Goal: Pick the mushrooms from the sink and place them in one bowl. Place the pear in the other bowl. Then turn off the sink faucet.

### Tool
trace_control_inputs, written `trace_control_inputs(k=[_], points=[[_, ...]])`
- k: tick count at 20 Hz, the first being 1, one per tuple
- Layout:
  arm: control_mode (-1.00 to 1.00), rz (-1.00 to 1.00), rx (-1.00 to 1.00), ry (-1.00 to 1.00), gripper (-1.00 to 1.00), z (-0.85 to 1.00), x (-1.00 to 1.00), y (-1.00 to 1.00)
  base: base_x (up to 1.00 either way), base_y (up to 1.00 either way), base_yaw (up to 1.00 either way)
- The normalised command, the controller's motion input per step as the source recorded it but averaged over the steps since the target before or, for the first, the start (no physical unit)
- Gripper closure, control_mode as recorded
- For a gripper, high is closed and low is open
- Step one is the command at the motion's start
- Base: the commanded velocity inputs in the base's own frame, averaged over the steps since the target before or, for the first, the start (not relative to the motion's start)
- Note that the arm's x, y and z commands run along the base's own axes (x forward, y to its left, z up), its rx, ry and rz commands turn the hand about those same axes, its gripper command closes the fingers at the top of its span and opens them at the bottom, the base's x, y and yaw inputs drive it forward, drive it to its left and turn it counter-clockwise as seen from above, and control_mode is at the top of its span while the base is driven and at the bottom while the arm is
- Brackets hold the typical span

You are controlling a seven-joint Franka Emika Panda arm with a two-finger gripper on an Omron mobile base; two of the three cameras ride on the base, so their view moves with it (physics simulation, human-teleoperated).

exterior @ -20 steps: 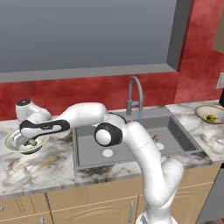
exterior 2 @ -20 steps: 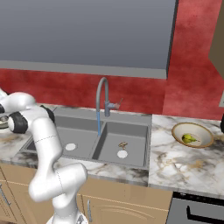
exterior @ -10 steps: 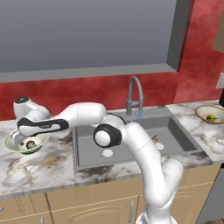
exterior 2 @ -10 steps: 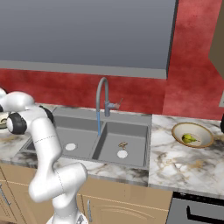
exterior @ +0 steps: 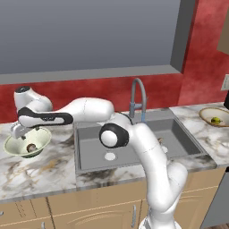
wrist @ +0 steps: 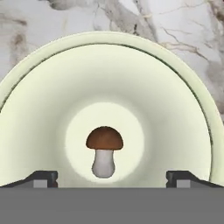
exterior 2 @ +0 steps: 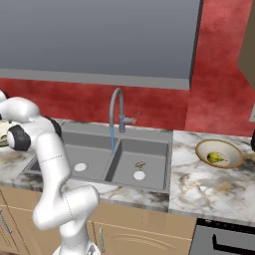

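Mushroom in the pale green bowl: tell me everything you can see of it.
The small mushroom has a rounded brown cap and a pale whitish stem. It lies on the flat bottom of the wide pale green-white bowl, near its centre, touching only the bowl. The open jaws are clear of it. The bowl sits on the marble counter left of the sink.

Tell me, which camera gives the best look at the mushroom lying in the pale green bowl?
The hand view: the mushroom sits large and central, brown cap and white stem clear, in the bowl. The left base view shows it as a small brown speck below the claw.
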Motion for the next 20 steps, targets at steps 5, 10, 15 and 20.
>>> trace_control_inputs(k=[5,10,15,20], points=[[-1.0,0.03,0.13,-0.16,-1.0,0.01,-0.68,-0.82,0.0,0.0,0.0],[-1.0,0.03,0.2,-0.18,-1.0,0.0,-0.8,-0.91,0.0,0.0,0.0],[-1.0,0.0,0.26,-0.11,-1.0,0.12,-0.64,-0.98,0.0,0.0,0.0],[-1.0,0.0,0.23,-0.09,-1.0,0.36,-0.51,-1.0,0.0,0.0,0.0]])
